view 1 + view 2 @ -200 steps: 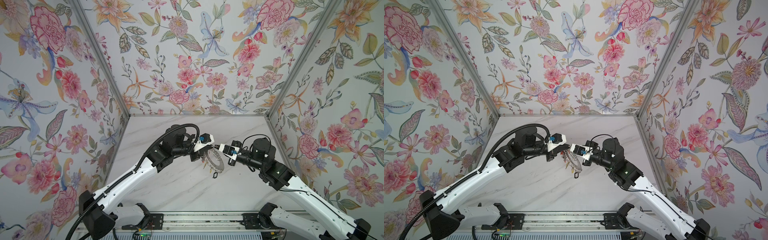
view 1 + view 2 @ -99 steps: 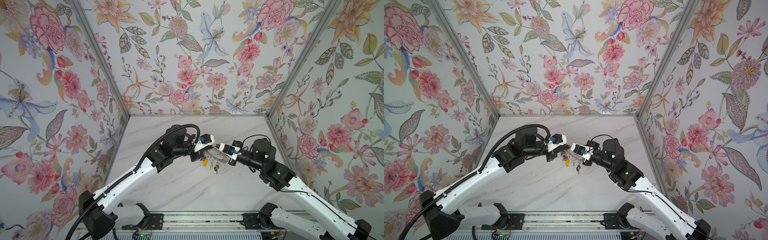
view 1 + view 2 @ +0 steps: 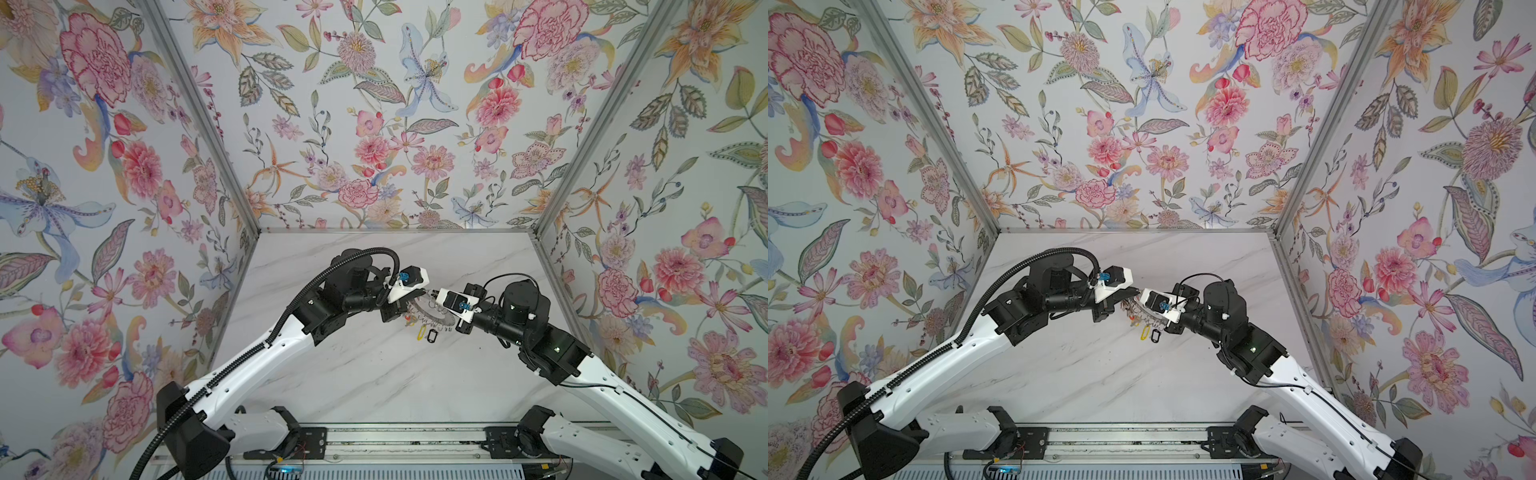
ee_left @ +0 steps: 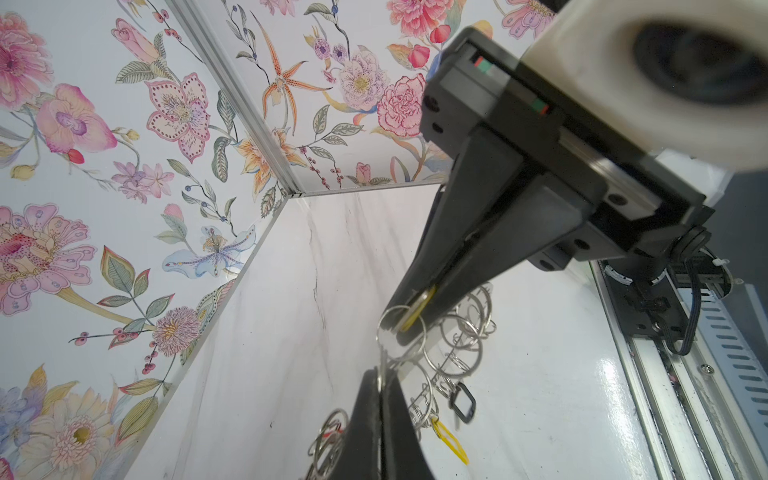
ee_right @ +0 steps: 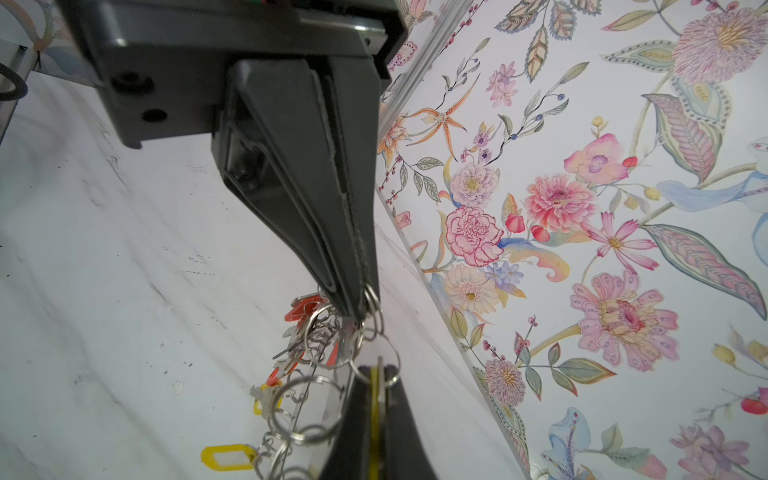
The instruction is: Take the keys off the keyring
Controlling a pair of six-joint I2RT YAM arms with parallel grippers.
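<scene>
The keyring [image 3: 434, 321] [image 3: 1145, 319], a grey disc fringed with wire loops, hangs above the table between my two grippers. My left gripper [image 4: 380, 374] [image 3: 424, 291] is shut on one silver wire loop [image 4: 400, 332]. That loop runs through the yellow tag [image 5: 375, 388] of a key, and my right gripper [image 5: 376, 370] [image 3: 433, 293] is shut on that tag. The two grippers' tips almost touch. Other keys dangle from the rim: a yellow-tagged one [image 3: 421, 333] [image 5: 227, 456] and red-tagged ones [image 5: 305, 309] [image 3: 409, 320].
A small black clip [image 3: 432, 336] [image 4: 463, 401] hangs from the rim beside the yellow tag. The marble table [image 3: 374, 374] lies below, closed in by floral walls on three sides. A metal rail [image 3: 399, 444] runs along the near edge.
The keyring disc, which faced the camera and hung lower a second ago, has swung up to lie flatter between the grippers. Both arms have barely moved.
</scene>
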